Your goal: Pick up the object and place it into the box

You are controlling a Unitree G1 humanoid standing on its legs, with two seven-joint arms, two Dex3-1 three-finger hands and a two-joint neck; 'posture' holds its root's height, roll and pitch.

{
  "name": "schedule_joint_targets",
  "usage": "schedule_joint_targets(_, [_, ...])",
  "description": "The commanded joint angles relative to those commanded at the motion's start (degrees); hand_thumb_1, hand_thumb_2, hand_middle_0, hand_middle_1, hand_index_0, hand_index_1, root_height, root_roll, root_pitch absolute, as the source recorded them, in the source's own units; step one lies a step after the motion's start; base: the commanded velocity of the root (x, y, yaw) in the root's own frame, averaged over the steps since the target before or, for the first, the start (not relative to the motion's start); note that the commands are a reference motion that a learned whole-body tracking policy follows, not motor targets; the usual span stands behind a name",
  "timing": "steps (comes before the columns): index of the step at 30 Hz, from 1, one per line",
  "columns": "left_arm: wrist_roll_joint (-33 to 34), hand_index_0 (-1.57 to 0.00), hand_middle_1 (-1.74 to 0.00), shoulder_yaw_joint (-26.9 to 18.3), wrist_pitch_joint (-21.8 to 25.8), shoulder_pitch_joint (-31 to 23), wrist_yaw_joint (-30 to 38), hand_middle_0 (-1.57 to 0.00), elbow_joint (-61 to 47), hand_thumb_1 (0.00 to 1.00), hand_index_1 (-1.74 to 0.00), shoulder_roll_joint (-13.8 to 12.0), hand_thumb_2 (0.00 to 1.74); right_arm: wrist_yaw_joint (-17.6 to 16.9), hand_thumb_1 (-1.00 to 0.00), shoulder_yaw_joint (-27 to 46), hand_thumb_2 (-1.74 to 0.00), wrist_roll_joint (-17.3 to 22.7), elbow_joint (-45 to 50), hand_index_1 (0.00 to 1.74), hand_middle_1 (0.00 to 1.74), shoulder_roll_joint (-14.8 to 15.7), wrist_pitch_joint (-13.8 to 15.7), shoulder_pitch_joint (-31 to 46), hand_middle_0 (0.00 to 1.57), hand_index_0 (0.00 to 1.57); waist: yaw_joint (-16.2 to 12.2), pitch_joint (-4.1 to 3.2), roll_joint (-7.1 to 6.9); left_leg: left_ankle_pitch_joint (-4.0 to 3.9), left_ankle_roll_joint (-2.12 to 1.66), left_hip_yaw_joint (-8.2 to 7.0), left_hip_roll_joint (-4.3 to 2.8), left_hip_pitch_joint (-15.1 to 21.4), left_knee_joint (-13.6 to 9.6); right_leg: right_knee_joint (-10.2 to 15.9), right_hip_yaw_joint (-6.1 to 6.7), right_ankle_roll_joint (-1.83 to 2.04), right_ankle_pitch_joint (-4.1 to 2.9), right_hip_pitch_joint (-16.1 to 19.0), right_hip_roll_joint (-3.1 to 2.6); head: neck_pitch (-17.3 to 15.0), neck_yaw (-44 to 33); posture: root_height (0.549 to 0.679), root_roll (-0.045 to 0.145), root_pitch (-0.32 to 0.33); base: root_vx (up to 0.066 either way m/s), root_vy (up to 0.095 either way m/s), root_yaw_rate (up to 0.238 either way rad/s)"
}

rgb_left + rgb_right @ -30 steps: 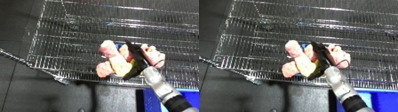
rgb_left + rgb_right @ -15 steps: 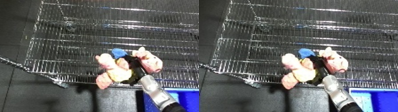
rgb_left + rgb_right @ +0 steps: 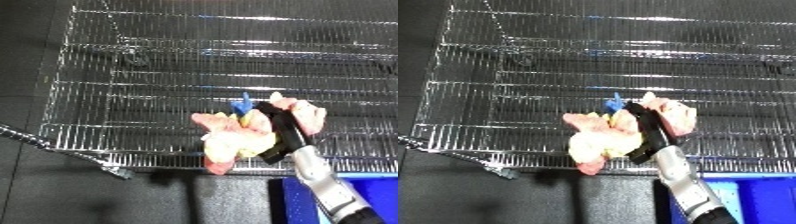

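soft toy [image 3: 233, 139] lies on the wire basket's [image 3: 133, 90] near edge. right hand [image 3: 277, 131] curls around its middle. lift clear of wires, then carry toward blue bin [image 3: 302, 197].

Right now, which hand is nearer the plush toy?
Right. The right hand is on the plush toy, fingers curled round it over the wire basket. The left hand shows in neither view.
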State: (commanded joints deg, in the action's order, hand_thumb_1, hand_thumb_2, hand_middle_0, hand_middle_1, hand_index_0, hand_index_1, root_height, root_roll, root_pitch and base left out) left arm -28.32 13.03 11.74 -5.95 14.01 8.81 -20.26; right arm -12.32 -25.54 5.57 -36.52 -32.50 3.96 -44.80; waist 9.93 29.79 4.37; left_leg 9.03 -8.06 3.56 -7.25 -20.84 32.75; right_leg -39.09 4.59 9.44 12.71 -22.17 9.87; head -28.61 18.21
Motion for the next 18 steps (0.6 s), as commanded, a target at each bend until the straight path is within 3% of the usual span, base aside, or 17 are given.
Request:
schedule_joint_targets(8, [0.54, -1.57, -1.74, -1.50, -0.39, 0.38, 0.92, -1.57, 1.19, 1.00, -1.74, 1.55, 1.74, -5.31, -1.00, 13.46, -1.74, -1.59, 20.00, 1.74, 1.74, -2.28, 1.17, 13.75, 1.57, 1.57, -4.01, 0.00, -0.36, -0.29, 0.40, -0.97, -0.53, 2.05, -0.06, -0.62, 0.52, -0.01, -0.45, 1.13, 0.34, 0.34, 1.83, 0.633, 0.044, -0.100, -0.018, -0.036, -0.047])
schedule_joint_targets(18, [0.52, -1.57, -1.74, -2.71, -1.96, -1.29, 1.11, -1.57, -0.44, 1.00, -1.74, 3.36, 1.74, -8.52, -1.00, 29.05, -1.74, -1.96, 36.21, 1.74, 1.74, -1.61, 3.07, 28.94, 1.57, 1.57, -9.51, 0.00, -0.30, -0.48, 0.64, -2.59, -1.17, 5.11, 0.11, -0.24, 1.30, -0.22, -0.84, 3.65, 0.18, 0.17, 9.21, 0.631, 0.057, -0.165, -0.008, -0.037, -0.130])
